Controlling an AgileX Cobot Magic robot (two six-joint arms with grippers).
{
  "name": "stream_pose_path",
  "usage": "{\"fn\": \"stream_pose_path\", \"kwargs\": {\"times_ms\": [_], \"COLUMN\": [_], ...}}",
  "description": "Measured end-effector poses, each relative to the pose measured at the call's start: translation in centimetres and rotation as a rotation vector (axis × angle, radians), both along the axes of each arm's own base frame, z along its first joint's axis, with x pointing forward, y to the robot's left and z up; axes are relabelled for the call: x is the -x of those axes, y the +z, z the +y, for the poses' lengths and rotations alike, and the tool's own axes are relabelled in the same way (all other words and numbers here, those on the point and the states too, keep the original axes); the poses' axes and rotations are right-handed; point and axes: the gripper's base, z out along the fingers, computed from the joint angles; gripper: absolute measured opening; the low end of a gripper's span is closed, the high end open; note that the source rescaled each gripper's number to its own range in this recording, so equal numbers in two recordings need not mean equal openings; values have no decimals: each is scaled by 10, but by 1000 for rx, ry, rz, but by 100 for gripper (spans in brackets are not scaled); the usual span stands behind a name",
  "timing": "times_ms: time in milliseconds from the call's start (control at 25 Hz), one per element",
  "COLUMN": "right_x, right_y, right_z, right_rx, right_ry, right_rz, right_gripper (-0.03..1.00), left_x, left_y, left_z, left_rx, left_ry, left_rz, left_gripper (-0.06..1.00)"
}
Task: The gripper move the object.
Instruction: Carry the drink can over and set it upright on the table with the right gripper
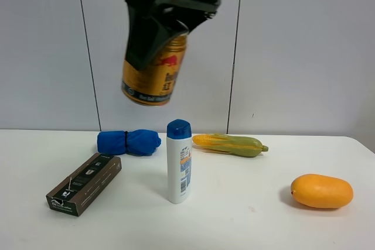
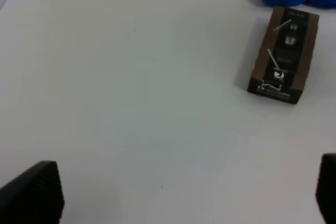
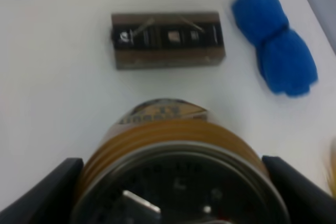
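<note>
The object is a short gold-yellow can (image 1: 149, 83) with a red bull logo. It hangs tilted, high above the white table (image 1: 246, 215), with my right gripper (image 1: 158, 27) shut on it. In the right wrist view its silver pull-tab top (image 3: 178, 182) fills the lower frame between the two black fingers (image 3: 47, 195). The brown box (image 3: 168, 40) and the blue cloth (image 3: 275, 51) lie on the table far below the can. My left gripper (image 2: 181, 198) is open over bare table, with only its fingertips (image 2: 34, 192) showing and nothing between them.
A white shampoo bottle (image 1: 179, 162) stands upright mid-table. Behind it lie a blue rolled cloth (image 1: 129, 142) and a corn cob (image 1: 229, 144). A brown box (image 1: 85, 184) lies front left, and an orange mango (image 1: 322, 191) lies at the right.
</note>
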Motion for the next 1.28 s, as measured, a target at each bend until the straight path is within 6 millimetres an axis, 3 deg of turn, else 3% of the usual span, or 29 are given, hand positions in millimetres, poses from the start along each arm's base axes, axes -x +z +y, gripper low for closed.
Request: {"fn": "stream_pose_path", "kwargs": {"times_ms": [280,560,840,1280], "right_x": [-34,-59,-67,-72], "right_y": [-19,-45,-76,-101], "right_z": [47,76,86,91], "right_rx": [51,107,166,226], "right_ry": [37,111,132,154], "right_rz": [35,18,56,83], "right_gripper": [0,0,0,0], "left_x": [0,0,0,0], "left_y": [0,0,0,0], "left_z": [0,0,0,0], "left_rx": [0,0,0,0], "left_ry": [0,0,0,0], "left_rz": [0,0,0,0], "left_gripper": [100,100,100,100]}}
